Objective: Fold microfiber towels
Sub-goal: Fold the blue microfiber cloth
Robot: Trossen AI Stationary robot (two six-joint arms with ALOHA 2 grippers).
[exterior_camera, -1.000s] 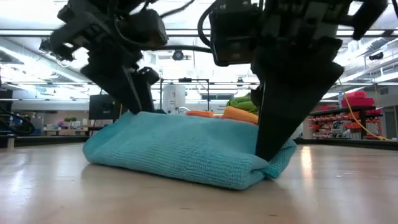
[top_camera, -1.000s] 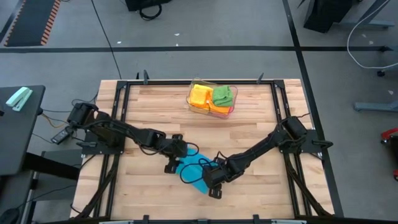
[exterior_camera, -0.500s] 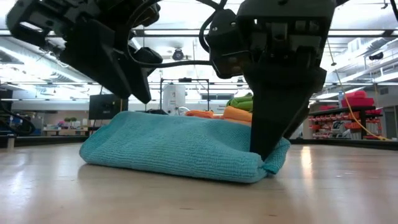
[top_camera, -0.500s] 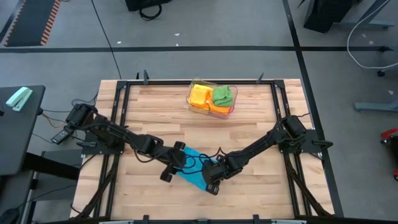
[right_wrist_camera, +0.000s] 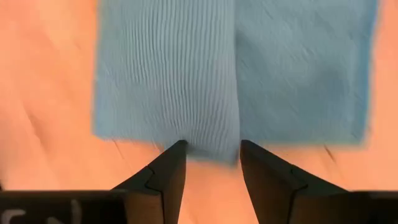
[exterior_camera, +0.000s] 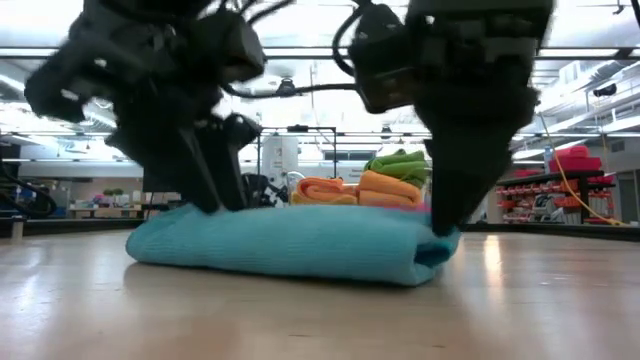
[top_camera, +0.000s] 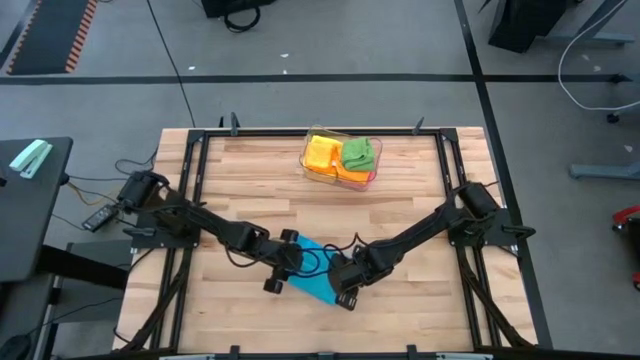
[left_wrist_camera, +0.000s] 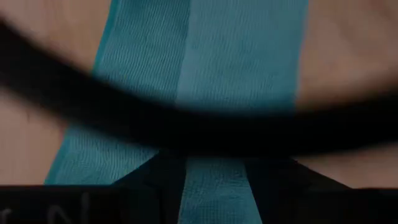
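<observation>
The table (top_camera: pixel 250 210) is a wooden top in a dark frame; in the low view only its near surface shows. Both arms reach in from 9 and 3 o'clock and meet toward 6 o'clock, where they cover most of the blue towel (top_camera: pixel 312 283). From above only a narrow slanted strip of it shows between them. In the low view the towel (exterior_camera: pixel 290 250) lies flat, folded into a low pad with a rounded fold on the side under the right arm.

At 12 o'clock sits a clear tray (top_camera: pixel 372 178) holding folded towels: yellow (top_camera: pixel 322 153) and green (top_camera: pixel 359 153), with orange beneath. Other layers are too small to make out.

The left gripper (top_camera: pixel 285 268) is down at the towel's 9 o'clock end. Its wrist view shows a band of blue between its fingers (left_wrist_camera: pixel 161 177), but a dark blurred cable crosses the picture, and whether the fingers pinch the cloth cannot be told.

The right gripper (top_camera: pixel 346 283) is at the 3 o'clock end. Its fingers (right_wrist_camera: pixel 166 171) stand apart with a raised ridge of towel (right_wrist_camera: pixel 211 81) running between the tips; whether they press it cannot be told.
</observation>
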